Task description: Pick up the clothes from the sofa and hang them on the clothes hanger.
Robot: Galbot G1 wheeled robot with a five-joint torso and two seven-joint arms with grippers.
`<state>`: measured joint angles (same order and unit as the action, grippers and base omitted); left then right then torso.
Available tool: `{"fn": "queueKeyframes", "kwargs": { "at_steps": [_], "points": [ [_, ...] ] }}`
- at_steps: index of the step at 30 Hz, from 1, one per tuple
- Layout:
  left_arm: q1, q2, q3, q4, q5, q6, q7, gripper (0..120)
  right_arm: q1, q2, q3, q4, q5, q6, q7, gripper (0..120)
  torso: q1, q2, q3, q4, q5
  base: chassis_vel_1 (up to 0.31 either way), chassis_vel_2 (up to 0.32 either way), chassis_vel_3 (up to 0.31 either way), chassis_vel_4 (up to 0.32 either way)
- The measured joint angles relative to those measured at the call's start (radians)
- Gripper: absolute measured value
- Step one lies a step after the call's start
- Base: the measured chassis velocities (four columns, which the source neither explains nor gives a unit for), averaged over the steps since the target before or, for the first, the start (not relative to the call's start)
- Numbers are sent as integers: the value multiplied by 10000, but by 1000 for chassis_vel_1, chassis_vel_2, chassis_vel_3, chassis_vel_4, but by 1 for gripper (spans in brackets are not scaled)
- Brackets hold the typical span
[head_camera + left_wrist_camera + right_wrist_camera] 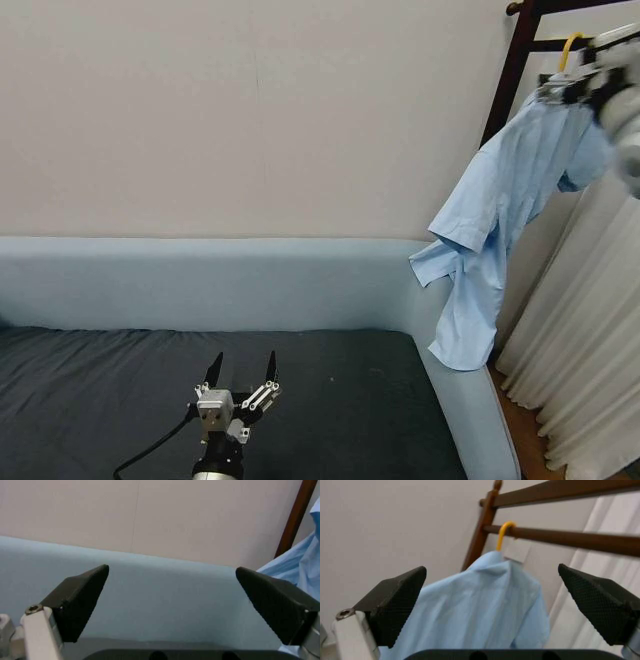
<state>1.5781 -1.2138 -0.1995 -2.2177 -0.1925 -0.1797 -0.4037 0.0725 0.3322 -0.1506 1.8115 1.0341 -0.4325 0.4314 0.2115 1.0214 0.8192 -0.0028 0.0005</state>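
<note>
Left gripper point(244, 365) hovers over the dark seat of the pale blue sofa point(200, 285), fingers wide and empty. Past the sofa's right end, the light blue shirt point(500, 210) hangs on a dark wooden rack point(560, 536), with the right gripper point(492, 570) spread wide beside it.

Loads of free air around my left gripper point(244, 358) over the dark sofa seat point(100, 390), backrest point(200, 285) well ahead. My right gripper point(492, 569) has it tighter: shirt point(475, 607) hangs right in front, wooden rack bars point(570, 538) above it, curtain point(590, 340) close alongside.
</note>
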Motion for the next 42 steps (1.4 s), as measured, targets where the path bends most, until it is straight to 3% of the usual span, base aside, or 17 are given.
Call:
{"fn": "queueKeyframes", "kwargs": {
  "at_steps": [2,3,5,8,9,11,14,15,18,20,23,24,27,31,42],
  "points": [
    [-1,-245,-55,222,155,-92,-49,100,-2640,-1044,1184,988,585,1170,-222,100,-1,1,-1,-1,-6,0,0,0,0],
    [109,-448,-259,299,320,-215,-121,100,-4005,-1106,2119,1176,746,1437,-167,100,0,1,1,8,-9,0,0,0,0],
    [274,-621,-477,317,414,-347,-155,100,-4816,-1005,2521,1284,841,1560,-106,100,-1,1,0,11,-10,0,0,0,0],
    [733,-961,-962,220,491,-591,-114,100,-7134,359,3641,1628,311,1972,-164,100,5,-4,9,35,-2,0,0,0,0],
    [733,-961,-962,220,491,-591,-114,100,-7134,359,3641,1628,311,1972,-164,100,5,-4,9,35,-2,0,0,0,0],
    [856,-960,-1045,187,514,-696,-43,100,-9046,1212,4830,1969,-314,2206,-403,100,4,-3,6,34,-11,0,0,0,0],
    [1001,-944,-1090,169,603,-841,58,100,-11651,2391,6701,2658,-1248,2352,-794,100,4,-2,3,7,-8,0,0,0,0],
    [1001,-944,-1090,169,603,-841,58,100,-11651,2391,6701,2658,-1248,2352,-794,100,4,-2,3,7,-8,0,0,0,0],
    [1192,-954,-1165,231,823,-985,75,100,-14089,3666,8005,3336,-2630,2875,-1526,100,2,-2,3,13,-4,0,0,0,0],
    [1228,-955,-1186,248,852,-997,71,100,-14550,3944,8195,3453,-2903,3079,-1700,100,3,-2,3,13,-3,0,0,0,0],
    [1512,-897,-1316,349,1017,-1363,133,100,-16724,5618,8851,4052,-4290,4302,-2653,100,2,-2,2,14,-8,0,0,0,0],
    [1512,-897,-1316,349,1017,-1363,133,100,-16724,5618,8851,4052,-4290,4302,-2653,100,2,-2,2,14,-8,0,0,0,0],
    [1874,-848,-1334,348,1153,-1775,289,100,-18396,7095,9068,4322,-5813,5650,-3490,100,2,-1,2,14,-10,0,0,0,0],
    [2037,-876,-1285,404,1189,-1943,329,100,-19052,7825,8936,4510,-6467,6193,-3709,100,1,0,2,17,-12,0,0,0,0],
    [2008,-932,-1302,779,1365,-2224,322,100,-19425,8599,8288,4293,-7790,6645,-3564,100,1,-1,4,17,-9,0,0,0,0]
  ]
}}
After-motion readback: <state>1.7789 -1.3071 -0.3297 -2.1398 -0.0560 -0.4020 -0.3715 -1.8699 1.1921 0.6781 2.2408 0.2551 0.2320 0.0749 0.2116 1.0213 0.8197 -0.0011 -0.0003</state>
